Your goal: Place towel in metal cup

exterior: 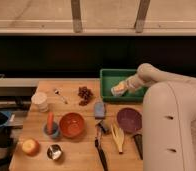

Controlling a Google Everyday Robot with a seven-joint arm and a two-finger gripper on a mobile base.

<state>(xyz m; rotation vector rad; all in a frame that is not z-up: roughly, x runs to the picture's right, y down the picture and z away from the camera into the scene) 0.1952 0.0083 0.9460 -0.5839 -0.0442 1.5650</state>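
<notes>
A dark window wall is running behind the wooden table [86, 142], and I am looking down across its clutter toward the green bin [107, 80] at the far right corner. My gripper [121, 89] is hanging inside that bin on my outstretched arm, its jaws standing wide apart, and I am seeing nothing clamped between them. The towel [115, 92], as best I can judge, is the pale patch lying in the bin right at my gripper's tip; I cannot tell it cleanly from the fingers, nor which way its long side is running. What matters for the coming move is the diagonal: the metal cup [54, 151] is sitting at the near left corner, just beside the apple [30, 146], well apart from the bin and almost the whole table away from me. Between the two, the blue sponge block [99, 109], the orange bowl [72, 124] and the blue cup [51, 129] with its red stick are standing in the line of travel, so I am judging that the carry will need height, and a floppy cloth will need bunching to fit so small a mouth.
</notes>
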